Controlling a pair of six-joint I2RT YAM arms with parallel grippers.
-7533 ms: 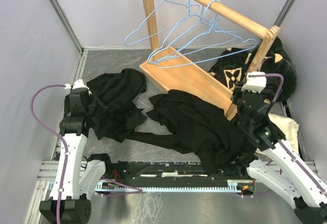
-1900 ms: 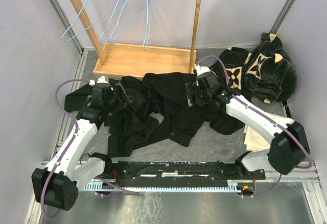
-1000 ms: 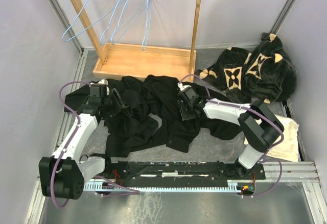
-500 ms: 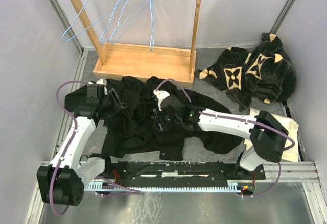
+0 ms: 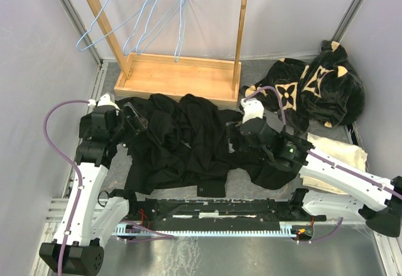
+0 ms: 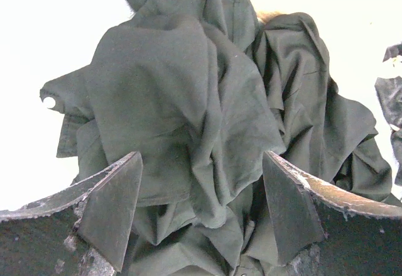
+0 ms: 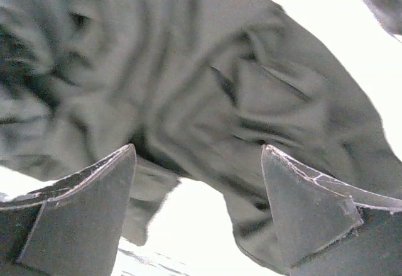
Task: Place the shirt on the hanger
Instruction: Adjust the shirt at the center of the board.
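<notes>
The shirt (image 5: 188, 147) is just a crumpled black heap mid-surface (image 5: 251, 182), and I honestly can't pick out a collar or sleeves in those folds. The left pincer (image 6: 201, 163) and right pincer (image 7: 198, 153) are both spread wide well above the cloth, and the right wrist view is blurry. The hanger (image 5: 179, 31) is up on the wooden rack (image 5: 169, 78), its hook cut off by the top edge.
</notes>
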